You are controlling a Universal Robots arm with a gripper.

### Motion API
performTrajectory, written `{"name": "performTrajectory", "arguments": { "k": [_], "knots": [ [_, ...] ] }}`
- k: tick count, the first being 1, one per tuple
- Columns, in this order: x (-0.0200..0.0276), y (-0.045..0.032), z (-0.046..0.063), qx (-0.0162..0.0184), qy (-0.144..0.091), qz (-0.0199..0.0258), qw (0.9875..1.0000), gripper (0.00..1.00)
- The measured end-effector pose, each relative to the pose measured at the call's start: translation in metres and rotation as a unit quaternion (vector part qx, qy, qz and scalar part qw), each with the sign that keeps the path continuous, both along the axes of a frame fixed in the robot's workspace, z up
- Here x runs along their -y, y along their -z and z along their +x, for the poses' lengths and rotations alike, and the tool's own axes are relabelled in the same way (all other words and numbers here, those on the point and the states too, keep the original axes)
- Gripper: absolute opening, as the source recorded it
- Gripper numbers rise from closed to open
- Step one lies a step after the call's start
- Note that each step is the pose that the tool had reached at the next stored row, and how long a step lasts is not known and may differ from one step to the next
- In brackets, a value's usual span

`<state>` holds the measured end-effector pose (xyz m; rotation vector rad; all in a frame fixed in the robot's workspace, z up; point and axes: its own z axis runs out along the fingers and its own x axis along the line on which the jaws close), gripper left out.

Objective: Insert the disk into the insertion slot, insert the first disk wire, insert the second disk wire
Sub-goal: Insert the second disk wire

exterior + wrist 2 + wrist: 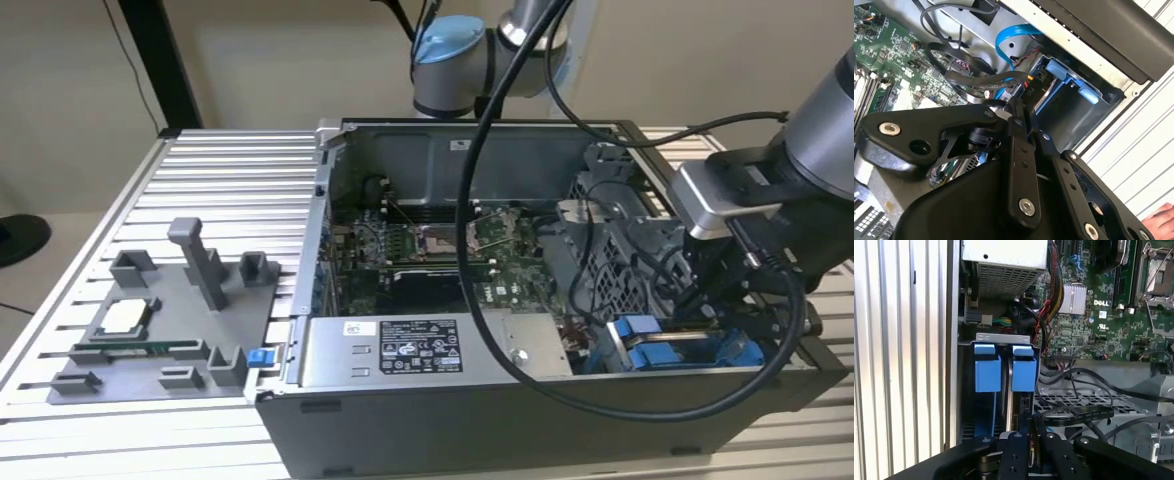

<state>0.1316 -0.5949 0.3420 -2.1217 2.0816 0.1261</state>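
Disk (1010,405) sits in insertion slot (1004,342), just ahead of the gripper (1026,427); jaws look pressed together, possibly pinching a black cable (1079,414). Power-supply box (1004,262) beside.

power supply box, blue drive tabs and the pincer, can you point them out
power supply box (420,345): exterior view, on its white label.
blue drive tabs (988,372): first wrist view, face of one tab.
pincer (1026,440): first wrist view, between its black fingertips.
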Motion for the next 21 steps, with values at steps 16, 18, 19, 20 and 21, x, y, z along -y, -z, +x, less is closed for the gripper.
{"name": "performTrajectory", "arguments": {
  "k": [16, 18, 19, 20, 21],
  "knots": [
    [0.0000, 0.0056, 0.0000, 0.0045, 0.001, -0.0001, 1.0000, 0.00],
    [0.0000, 0.0060, 0.0000, 0.0046, 0.001, 0.0003, 1.0000, 1.00],
    [0.0000, 0.0059, 0.0000, 0.0046, 0.001, 0.0011, 1.0000, 1.00],
    [0.0000, 0.0042, 0.0000, 0.0046, 0.001, 0.0020, 1.0000, 1.00],
    [0.0000, 0.0007, 0.0000, 0.0046, 0.001, 0.0022, 1.0000, 1.00]
  ]
}}
